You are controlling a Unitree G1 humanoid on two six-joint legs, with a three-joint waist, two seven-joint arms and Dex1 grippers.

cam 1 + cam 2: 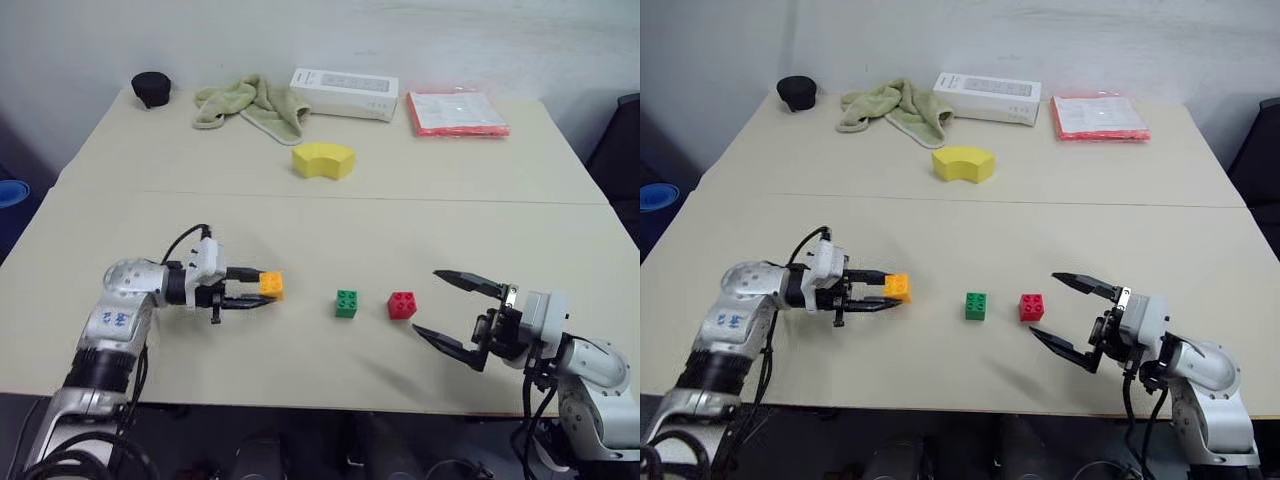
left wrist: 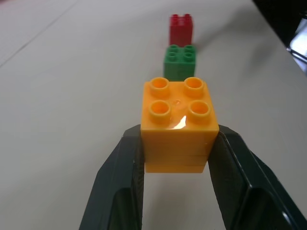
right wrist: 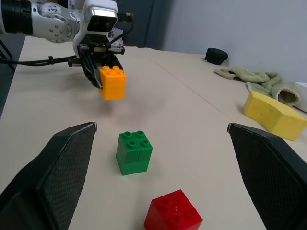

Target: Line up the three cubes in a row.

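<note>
Beige tabletop [image 1: 300, 220] stretching out under a pale wall, and along the far edge we've got a black round object [image 1: 151, 89], a crumpled green towel [image 1: 250, 104], a white box [image 1: 344, 93] and a red packet [image 1: 457, 113]. Nearer in from those sits a yellow curved foam block [image 1: 323, 160], well apart from the action.

Down at the near side, here's the left gripper [image 1: 262, 289], pointing across toward the robot's right, jaws clamped on the orange-yellow cube [image 1: 271, 285]. The left wrist view gives it clean: a black finger pressed on each side of the brick, studs facing up. From the right wrist view the brick hangs clear above the tabletop, with a soft shadow under it.

To its right, the green cube [image 1: 346, 303] sits on the tabletop, studs up, and just beyond that the red cube [image 1: 402, 305], the two near each other but not touching. Looking along the left gripper, orange-yellow, green and red fall almost in one line.

Over on the right, the right gripper [image 1: 442, 305] hovers just off the red cube, jaws spread wide apart with nothing between them, facing the green and red cubes.
</note>
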